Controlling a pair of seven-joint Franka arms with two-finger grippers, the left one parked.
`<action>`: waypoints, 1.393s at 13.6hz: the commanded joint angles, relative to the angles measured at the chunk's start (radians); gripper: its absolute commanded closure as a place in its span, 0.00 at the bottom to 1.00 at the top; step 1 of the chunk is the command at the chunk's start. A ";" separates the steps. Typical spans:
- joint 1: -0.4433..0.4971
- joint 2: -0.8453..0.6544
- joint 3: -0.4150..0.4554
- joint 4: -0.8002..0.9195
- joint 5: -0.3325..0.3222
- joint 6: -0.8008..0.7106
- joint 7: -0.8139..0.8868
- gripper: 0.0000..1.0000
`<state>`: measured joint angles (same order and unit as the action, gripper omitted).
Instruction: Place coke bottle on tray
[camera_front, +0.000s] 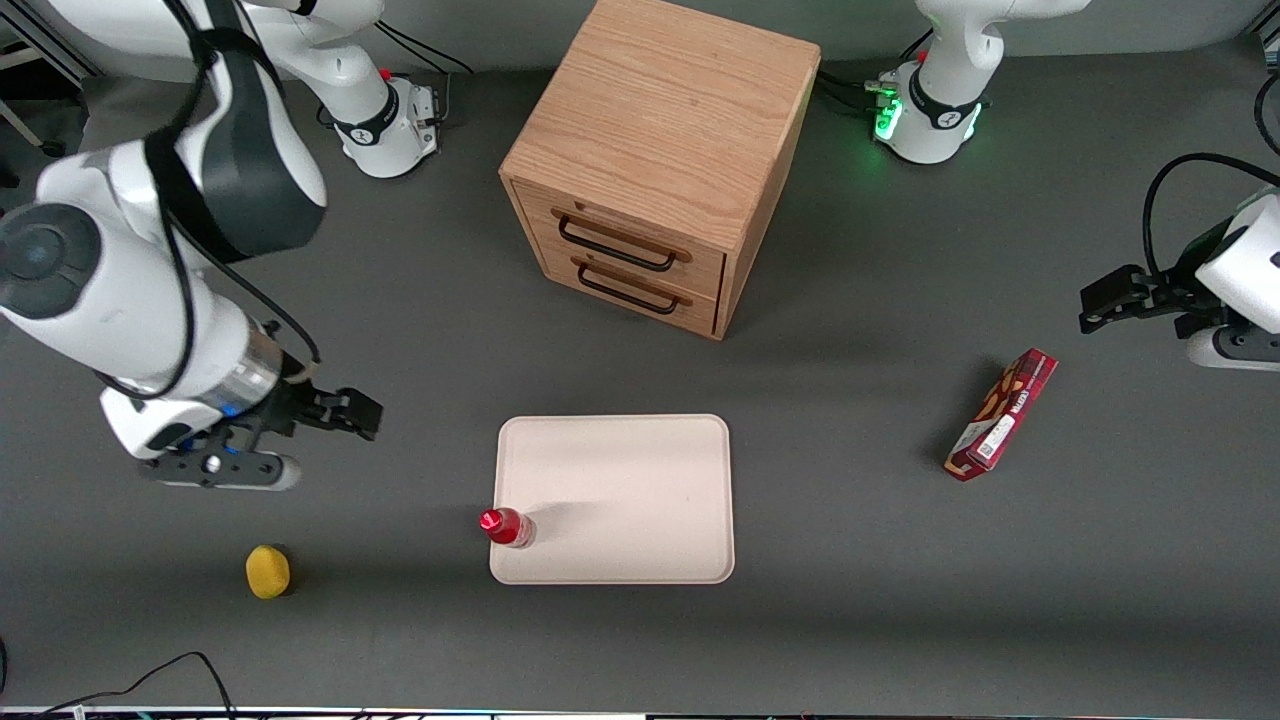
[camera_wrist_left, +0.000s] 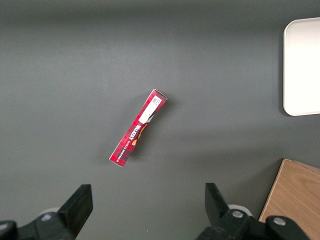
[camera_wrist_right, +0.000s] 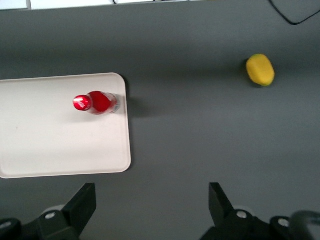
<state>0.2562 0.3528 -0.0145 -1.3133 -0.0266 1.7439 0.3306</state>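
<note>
The coke bottle (camera_front: 507, 527) stands upright on the tray (camera_front: 640, 500), close to the tray's corner nearest the front camera at the working arm's end. The gripper (camera_front: 345, 412) hangs above the bare table (camera_front: 850, 600), apart from the tray, with its fingers released and holding nothing. A yellow fruit (camera_front: 268, 571) lies near the table's front edge.

My gripper (camera_front: 365, 413) hangs with fingers (camera_wrist_right: 82, 205) spread, above bare grey surface (camera_front: 400, 600) toward my working arm's end. Open room lies between me and the tray (camera_front: 640, 500). The coke bottle (camera_front: 508, 527) stands upright at the tray's nearest edge. A yellow lemon (camera_front: 268, 571) sits nearer the front camera, well apart.
</note>
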 joint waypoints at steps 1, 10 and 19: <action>-0.067 -0.257 0.013 -0.340 -0.009 0.158 -0.057 0.00; -0.213 -0.402 0.016 -0.503 0.020 0.183 -0.185 0.00; -0.238 -0.334 0.013 -0.285 0.020 -0.004 -0.196 0.00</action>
<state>0.0311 -0.0243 -0.0116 -1.6904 -0.0220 1.8165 0.1693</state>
